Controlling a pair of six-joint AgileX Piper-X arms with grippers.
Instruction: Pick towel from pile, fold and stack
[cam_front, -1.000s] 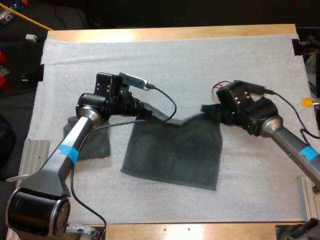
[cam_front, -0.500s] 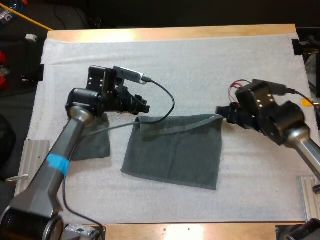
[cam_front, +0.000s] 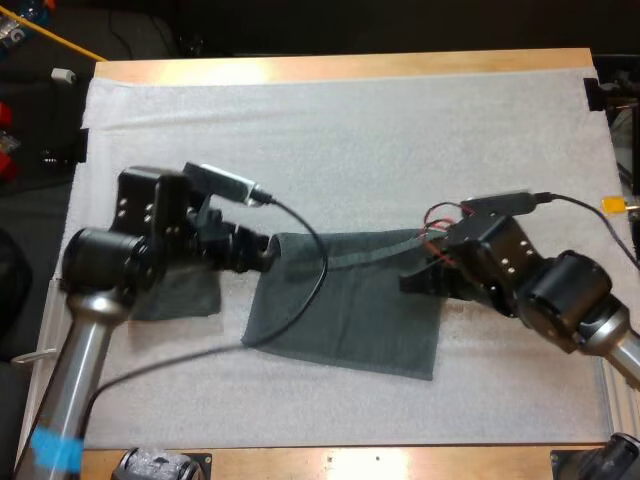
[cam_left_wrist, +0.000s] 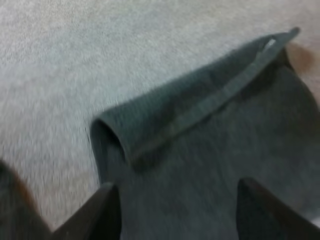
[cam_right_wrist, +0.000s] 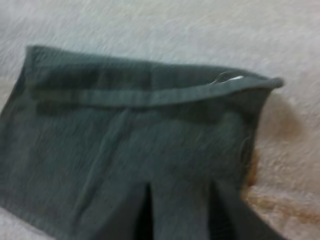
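1. High view: a dark grey-green towel (cam_front: 350, 320) lies spread flat in the middle of the white mat (cam_front: 400, 130) on the bench (cam_front: 350, 66).
   - Its far edge is turned over in a narrow roll.
   - The left end effector (cam_front: 268, 252) is at the towel's far left corner, and the right end effector (cam_front: 408, 283) is over its right side.
   - A second towel (cam_front: 190, 295), folded, lies just beside it, partly under the left arm.
   - Both towels rest straight on the mat, not in any container.

2. Left wrist view: the left fingers (cam_left_wrist: 102, 215) stand wide apart above the cloth near the rolled edge (cam_left_wrist: 200, 110) and hold nothing.

3. Right wrist view: the right fingers (cam_right_wrist: 227, 212) stand apart with a narrower gap. They look clear of the towel beneath and grip nothing.

4. Judgement: the fold looks to be the step in hand, with the towel laid out but not yet doubled. The next move likely calls for each end effector to close on a corner of one edge and carry it across. The rolled edge may spoil a clean fold.
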